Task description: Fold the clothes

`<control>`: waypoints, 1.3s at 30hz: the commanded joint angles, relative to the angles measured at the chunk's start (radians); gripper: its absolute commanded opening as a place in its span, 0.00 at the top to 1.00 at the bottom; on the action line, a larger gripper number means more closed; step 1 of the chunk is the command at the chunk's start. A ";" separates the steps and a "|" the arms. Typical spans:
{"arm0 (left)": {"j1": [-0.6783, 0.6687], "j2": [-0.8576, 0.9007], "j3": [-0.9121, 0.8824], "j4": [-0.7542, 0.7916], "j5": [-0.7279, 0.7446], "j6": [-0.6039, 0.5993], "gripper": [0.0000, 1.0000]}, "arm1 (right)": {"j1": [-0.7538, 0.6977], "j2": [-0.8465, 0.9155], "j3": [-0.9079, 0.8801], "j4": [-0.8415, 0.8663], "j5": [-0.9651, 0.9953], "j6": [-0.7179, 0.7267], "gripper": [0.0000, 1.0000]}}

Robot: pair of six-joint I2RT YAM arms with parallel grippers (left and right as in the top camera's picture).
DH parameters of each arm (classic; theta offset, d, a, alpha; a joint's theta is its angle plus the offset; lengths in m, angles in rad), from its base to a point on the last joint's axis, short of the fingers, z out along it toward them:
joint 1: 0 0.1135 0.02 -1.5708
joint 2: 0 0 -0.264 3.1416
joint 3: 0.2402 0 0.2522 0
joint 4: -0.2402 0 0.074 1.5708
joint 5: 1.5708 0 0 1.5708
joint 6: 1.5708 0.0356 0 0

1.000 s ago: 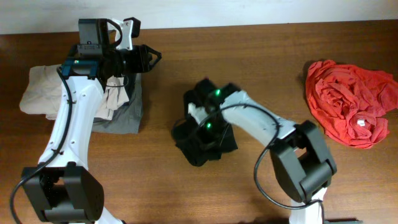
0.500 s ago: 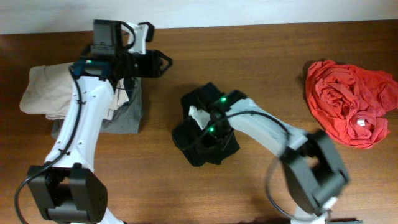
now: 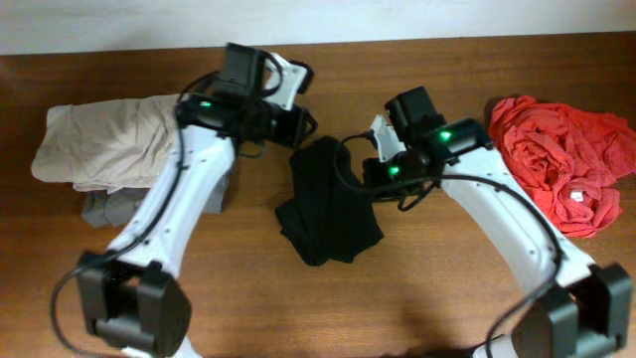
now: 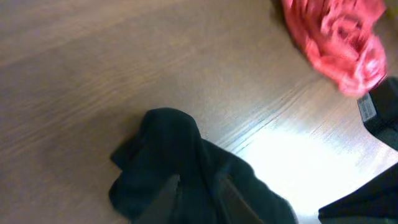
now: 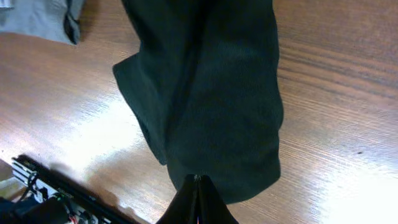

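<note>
A brown wooden counter (image 3: 427, 298) with visible grain is seen carrying four pieces of clothing. A black garment (image 3: 328, 214) is spread loosely near the middle, narrow at its far end and wider and rumpled at its near end. A red garment (image 3: 561, 159) is bunched in a crumpled heap at the right edge, well apart from the black one. At the left, a beige garment (image 3: 104, 144) is laid partly over a grey garment (image 3: 109, 207).

No readable text anywhere. White tag (image 3: 575, 197) on red garment (image 3: 556, 149), right of the frame, is too small to read.
</note>
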 commanded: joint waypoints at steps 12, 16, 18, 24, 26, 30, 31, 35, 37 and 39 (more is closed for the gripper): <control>-0.017 0.321 -0.025 -0.085 -0.225 0.102 0.95 | 0.004 0.383 -0.014 0.048 -0.208 0.128 0.96; 0.001 0.320 -0.025 -0.118 -0.312 0.100 0.98 | 0.004 0.412 -0.017 0.004 -0.179 0.106 0.96; 0.026 0.320 -0.025 -0.121 -0.332 0.085 0.99 | 0.004 0.412 -0.020 -0.021 -0.114 0.106 0.96; 0.109 0.314 0.017 -0.157 -0.270 0.079 0.98 | 0.003 0.405 -0.017 -0.040 -0.056 0.035 0.96; 0.123 0.298 0.061 -0.206 -0.209 0.079 0.88 | 0.003 0.390 -0.012 -0.031 -0.105 -0.039 0.96; 0.140 0.261 0.179 -0.341 -0.060 0.078 0.63 | 0.003 0.317 0.012 -0.027 -0.143 -0.150 0.81; 0.143 0.252 0.203 -0.369 -0.031 0.079 0.57 | 0.002 0.294 0.020 -0.027 -0.140 -0.158 0.71; 0.144 0.215 0.278 -0.405 0.047 0.078 0.33 | -0.024 0.180 0.061 -0.027 -0.047 -0.157 0.39; 0.144 0.204 0.302 -0.405 0.056 0.078 0.33 | -0.042 0.138 0.077 -0.027 0.019 -0.157 0.38; 0.144 0.192 0.336 -0.438 0.081 0.068 0.45 | -0.068 0.084 0.095 -0.029 0.101 -0.158 0.38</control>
